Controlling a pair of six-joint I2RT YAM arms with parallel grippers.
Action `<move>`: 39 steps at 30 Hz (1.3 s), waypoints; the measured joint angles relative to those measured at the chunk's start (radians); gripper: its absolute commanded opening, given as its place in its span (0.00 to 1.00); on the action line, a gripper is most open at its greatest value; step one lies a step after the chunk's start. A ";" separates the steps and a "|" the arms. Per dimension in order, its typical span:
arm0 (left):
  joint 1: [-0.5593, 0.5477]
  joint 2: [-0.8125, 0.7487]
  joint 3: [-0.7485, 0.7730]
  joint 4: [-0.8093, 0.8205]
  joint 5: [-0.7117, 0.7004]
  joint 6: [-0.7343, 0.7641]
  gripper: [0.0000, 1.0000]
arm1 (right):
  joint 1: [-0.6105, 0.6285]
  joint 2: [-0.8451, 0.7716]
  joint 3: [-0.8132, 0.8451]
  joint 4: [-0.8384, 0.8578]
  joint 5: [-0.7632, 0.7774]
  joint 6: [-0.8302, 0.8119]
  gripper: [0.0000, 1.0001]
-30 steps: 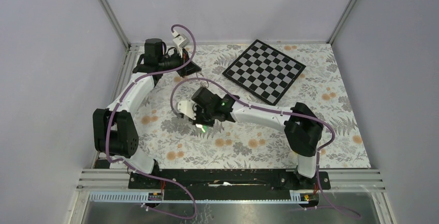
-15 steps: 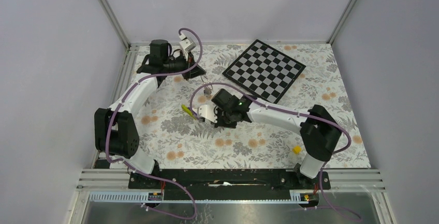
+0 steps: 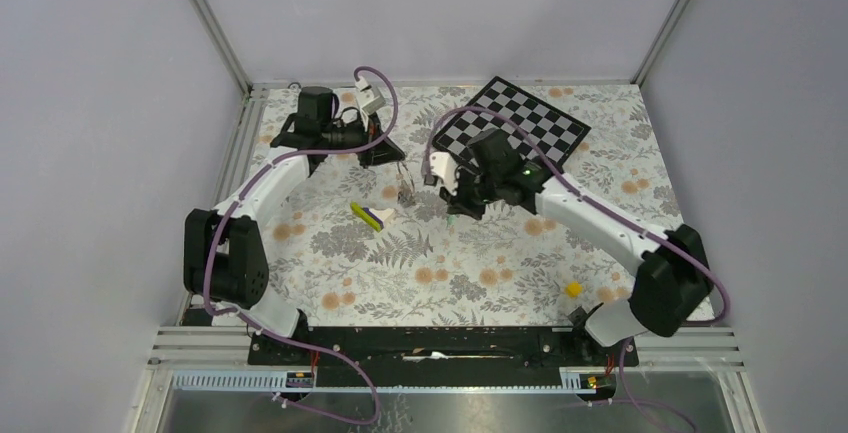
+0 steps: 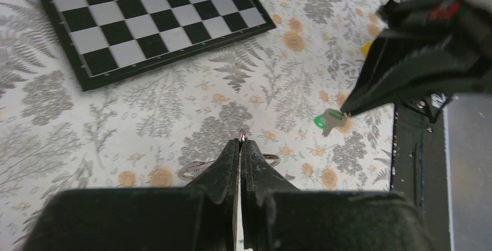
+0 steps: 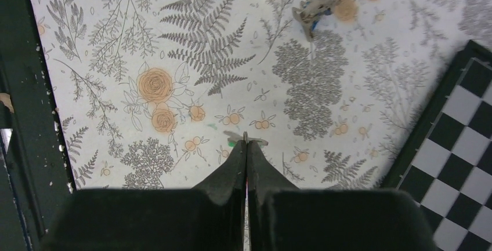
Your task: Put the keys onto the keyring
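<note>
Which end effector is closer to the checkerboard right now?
Right. The right end effector sits just off the near-left edge of the checkerboard; the left end effector is farther left.

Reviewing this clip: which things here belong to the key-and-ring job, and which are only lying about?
Job in hand:
- green key, pinched in the right hand
- keyring, held by the left hand
- blue key, hanging with it

Lying about:
- chessboard
- wedge block
- yellow cube

A shiny wire keyring, a metal key with green plastic head, a matt floral tabletop.
</note>
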 measured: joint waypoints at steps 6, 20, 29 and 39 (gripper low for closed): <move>-0.062 -0.035 -0.035 0.001 0.048 0.003 0.00 | -0.052 -0.154 -0.070 0.068 -0.053 -0.022 0.00; -0.252 -0.087 -0.040 0.040 0.102 -0.144 0.00 | -0.074 -0.301 -0.152 0.146 -0.063 -0.160 0.00; -0.308 -0.082 -0.040 0.131 0.102 -0.401 0.00 | -0.074 -0.452 -0.195 0.155 -0.074 -0.215 0.00; -0.337 -0.053 -0.040 0.206 0.102 -0.569 0.00 | -0.074 -0.462 -0.214 0.154 -0.080 -0.230 0.00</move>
